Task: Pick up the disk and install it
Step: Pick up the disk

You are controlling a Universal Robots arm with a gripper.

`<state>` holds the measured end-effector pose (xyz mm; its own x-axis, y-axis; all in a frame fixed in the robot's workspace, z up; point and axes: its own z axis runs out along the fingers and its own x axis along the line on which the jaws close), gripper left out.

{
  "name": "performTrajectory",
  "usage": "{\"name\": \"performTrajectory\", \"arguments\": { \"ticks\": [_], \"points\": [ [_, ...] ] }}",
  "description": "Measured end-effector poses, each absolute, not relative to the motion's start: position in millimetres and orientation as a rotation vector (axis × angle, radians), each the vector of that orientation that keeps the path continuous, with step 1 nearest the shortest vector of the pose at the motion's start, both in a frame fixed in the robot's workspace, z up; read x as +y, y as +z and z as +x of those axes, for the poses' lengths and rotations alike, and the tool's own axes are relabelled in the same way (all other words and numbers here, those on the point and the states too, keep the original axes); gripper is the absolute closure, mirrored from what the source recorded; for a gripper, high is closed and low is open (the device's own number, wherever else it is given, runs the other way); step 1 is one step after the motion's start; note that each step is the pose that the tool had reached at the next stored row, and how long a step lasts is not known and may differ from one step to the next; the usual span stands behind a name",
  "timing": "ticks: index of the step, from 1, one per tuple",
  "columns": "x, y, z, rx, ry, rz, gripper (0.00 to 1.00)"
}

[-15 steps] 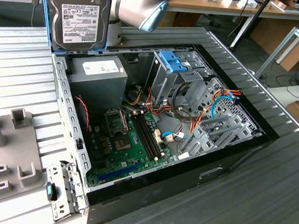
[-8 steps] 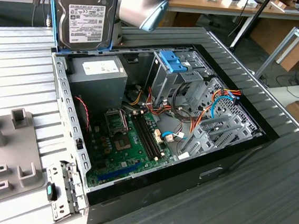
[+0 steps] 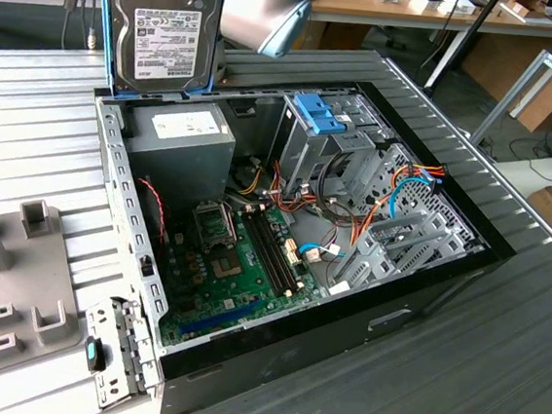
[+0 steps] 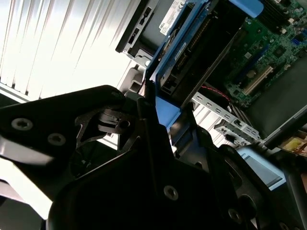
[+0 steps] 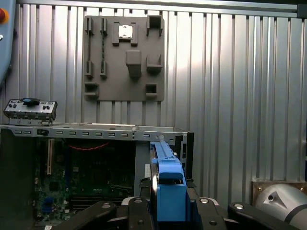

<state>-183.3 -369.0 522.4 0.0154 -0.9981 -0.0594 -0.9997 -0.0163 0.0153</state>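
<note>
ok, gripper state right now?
Gripper: closed on the disk, holding it by its blue carrier, upright above the open computer case.

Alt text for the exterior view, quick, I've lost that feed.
The disk hangs upright, label facing the camera, over the far corner of the open case, beside the grey arm. The case lies on a ribbed metal table, its motherboard exposed.
</note>
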Motion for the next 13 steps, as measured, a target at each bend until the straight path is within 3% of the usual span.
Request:
{"name": "performTrajectory", "arguments": {
  "ticks": [13],
  "points": [
    [-369.0, 522.4, -153.3, 2.182, 0.083, -2.216, 0.64]
  ]
}}
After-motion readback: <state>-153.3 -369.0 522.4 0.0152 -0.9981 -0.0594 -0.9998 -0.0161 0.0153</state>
